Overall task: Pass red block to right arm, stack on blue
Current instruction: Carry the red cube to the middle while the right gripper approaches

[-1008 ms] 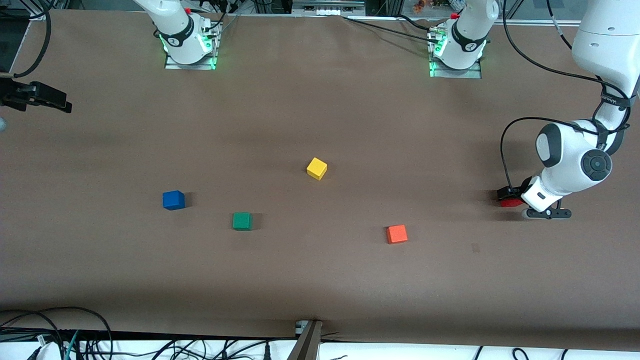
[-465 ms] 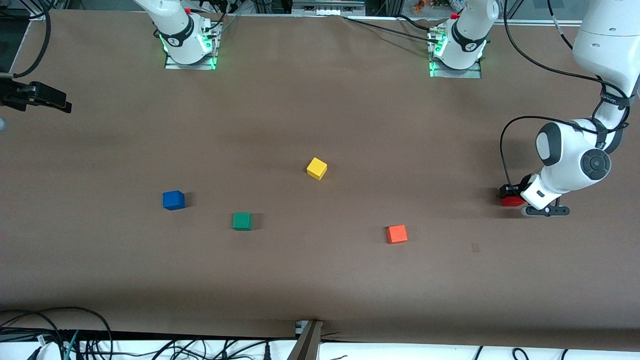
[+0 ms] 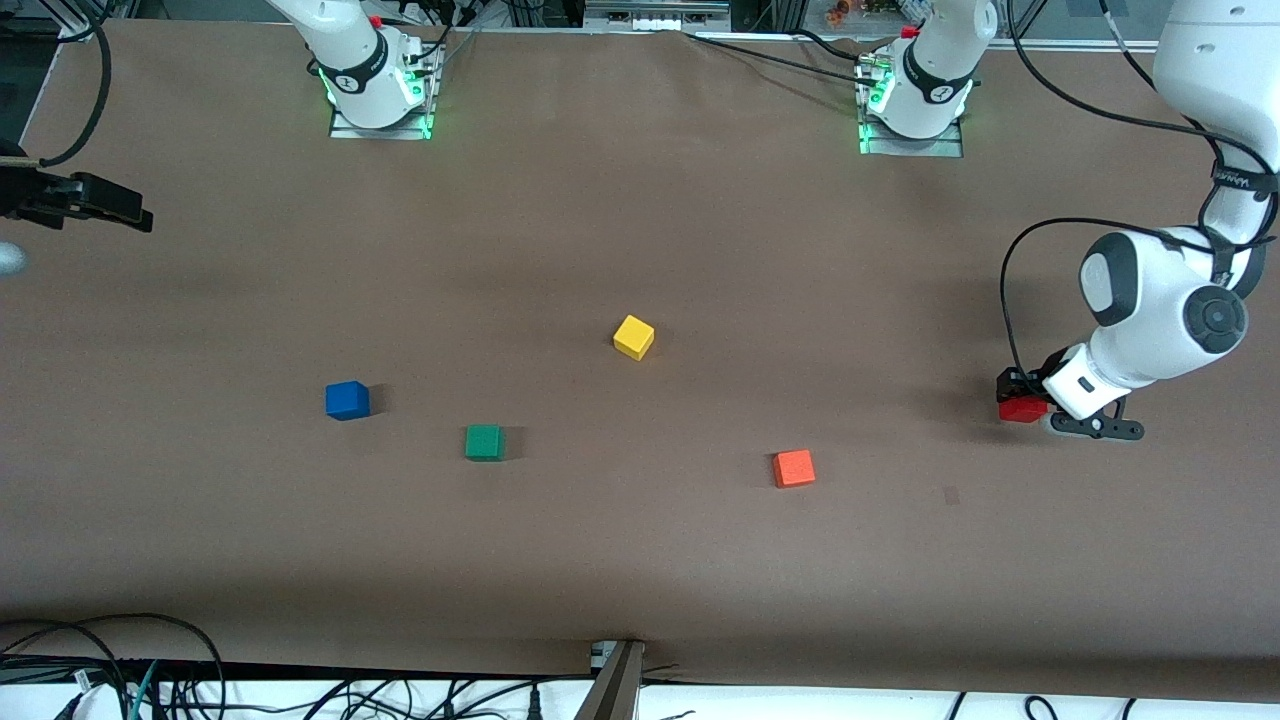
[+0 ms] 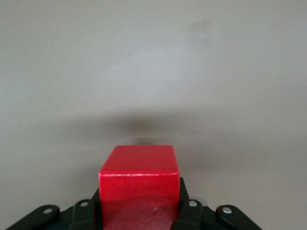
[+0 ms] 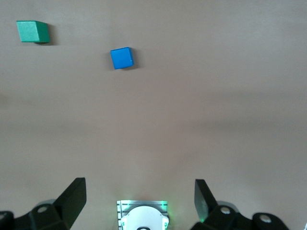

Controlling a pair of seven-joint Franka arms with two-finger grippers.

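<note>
Flanking blue (image 3: 347, 400): green cube (image 3: 484, 441)

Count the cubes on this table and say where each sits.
5. Blue cube toward the right arm's end; green cube beside it, nearer the camera; yellow cube mid-table; orange cube nearer the camera; red block in the left pincer.

A wide table covered in matte brown paper (image 3: 640, 200) fills the scene under soft, even light with faint shadow bands, while a white strip strewn with tangled black cables (image 3: 200, 690) runs along its edge nearest the front camera.
</note>
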